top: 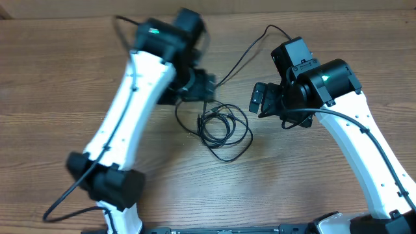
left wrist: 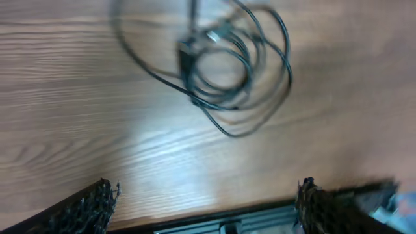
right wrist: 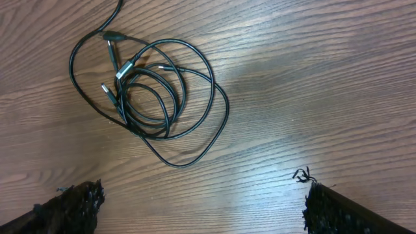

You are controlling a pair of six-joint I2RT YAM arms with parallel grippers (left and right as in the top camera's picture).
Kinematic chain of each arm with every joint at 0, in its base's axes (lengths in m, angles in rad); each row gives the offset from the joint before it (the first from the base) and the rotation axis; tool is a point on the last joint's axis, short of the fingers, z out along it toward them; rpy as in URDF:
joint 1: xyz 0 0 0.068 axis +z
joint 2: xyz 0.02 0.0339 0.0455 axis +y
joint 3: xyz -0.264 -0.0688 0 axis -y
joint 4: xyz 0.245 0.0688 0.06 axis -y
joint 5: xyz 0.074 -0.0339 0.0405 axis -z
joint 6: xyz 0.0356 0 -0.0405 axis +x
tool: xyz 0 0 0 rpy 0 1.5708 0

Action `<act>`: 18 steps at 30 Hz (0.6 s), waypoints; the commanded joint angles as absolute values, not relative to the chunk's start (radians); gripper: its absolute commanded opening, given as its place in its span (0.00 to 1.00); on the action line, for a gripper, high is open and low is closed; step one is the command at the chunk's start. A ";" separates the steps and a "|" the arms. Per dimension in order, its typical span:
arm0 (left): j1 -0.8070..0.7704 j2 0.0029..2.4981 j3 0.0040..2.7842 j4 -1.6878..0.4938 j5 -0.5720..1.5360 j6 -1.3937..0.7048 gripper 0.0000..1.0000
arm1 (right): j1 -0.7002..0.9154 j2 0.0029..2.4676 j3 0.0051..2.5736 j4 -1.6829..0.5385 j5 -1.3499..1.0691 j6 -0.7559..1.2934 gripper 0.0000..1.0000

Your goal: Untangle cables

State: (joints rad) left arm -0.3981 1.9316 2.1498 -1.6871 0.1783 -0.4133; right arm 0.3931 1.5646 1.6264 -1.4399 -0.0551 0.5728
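Wooden table [top: 338, 26] bears tangled cables [right wrist: 125, 69], seemingly several; left gripper [left wrist: 205, 198] and right gripper [right wrist: 201, 198] both gape, empty.

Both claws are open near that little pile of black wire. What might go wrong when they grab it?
The cables lie in overlapping loops, so a pinch may catch several strands and tighten the tangle. The left gripper and right gripper flank the coil closely and might bump if both reach in. The cord lies flat on the table, so a grab may scrape wood and miss.
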 commanded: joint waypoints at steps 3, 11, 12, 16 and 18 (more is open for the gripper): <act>-0.255 1.765 2.117 -1.690 0.171 -0.422 0.92 | 0.391 1.564 1.622 -1.434 -0.054 0.576 1.00; -0.120 1.616 1.893 -1.690 0.068 -0.443 0.99 | 0.396 1.565 1.622 -1.407 -0.135 0.576 1.00; -0.102 1.608 1.864 -1.690 0.068 -0.443 1.00 | 0.401 1.565 1.622 -1.399 -0.141 0.576 1.00; -0.047 1.610 1.784 -1.689 0.070 -0.454 1.00 | 0.438 1.569 1.621 -1.380 -0.145 0.580 1.00; -0.032 1.610 1.747 -1.678 0.070 -0.455 1.00 | 0.463 1.575 1.618 -1.381 -0.144 0.600 1.00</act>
State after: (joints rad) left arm -0.0547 1.6104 1.7920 -1.6840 0.0914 -0.4294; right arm 0.4263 1.5646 1.6264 -1.3849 -0.1265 0.5762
